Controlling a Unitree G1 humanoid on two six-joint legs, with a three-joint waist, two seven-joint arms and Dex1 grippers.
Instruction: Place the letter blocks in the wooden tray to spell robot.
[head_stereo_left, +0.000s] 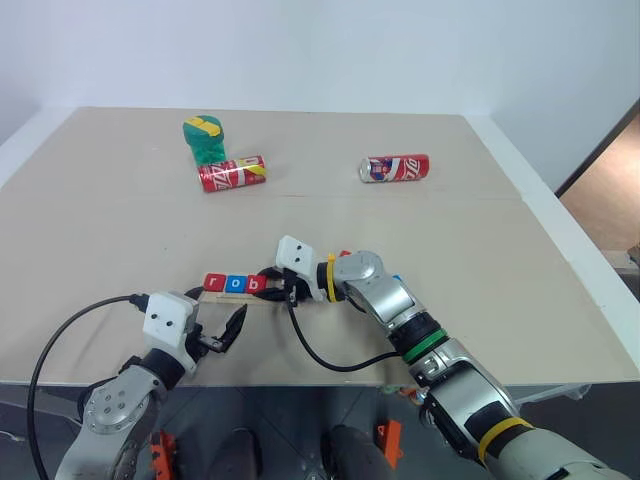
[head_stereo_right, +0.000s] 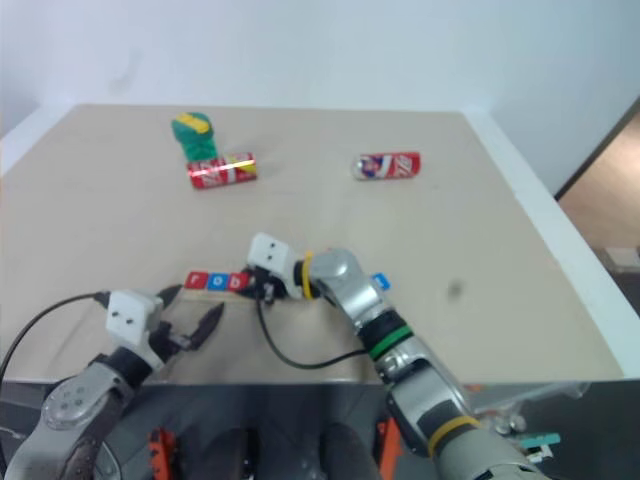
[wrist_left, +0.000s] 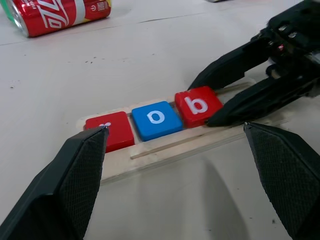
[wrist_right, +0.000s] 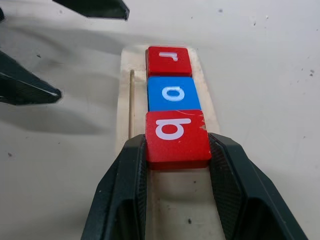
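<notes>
Our right tool (wrist_right: 177, 150) reaches leftward across the worktop (head_stereo_left: 480, 260), clamping the red b block (wrist_right: 176, 137) in the wooden tray (wrist_left: 165, 147) beside the blue o block (wrist_right: 173, 93) and red r block (wrist_right: 168, 60). Our left tool (wrist_left: 175, 165) hovers level, fingers spread wide, partly covering the r.

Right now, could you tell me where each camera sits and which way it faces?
Head eyes: look forward and down over the table, both arms, two soda cans.
Left wrist: looks along the open left gripper at the wooden tray.
Right wrist: looks along the right gripper, shut on the b block.
Shared: r block, o block.
</notes>
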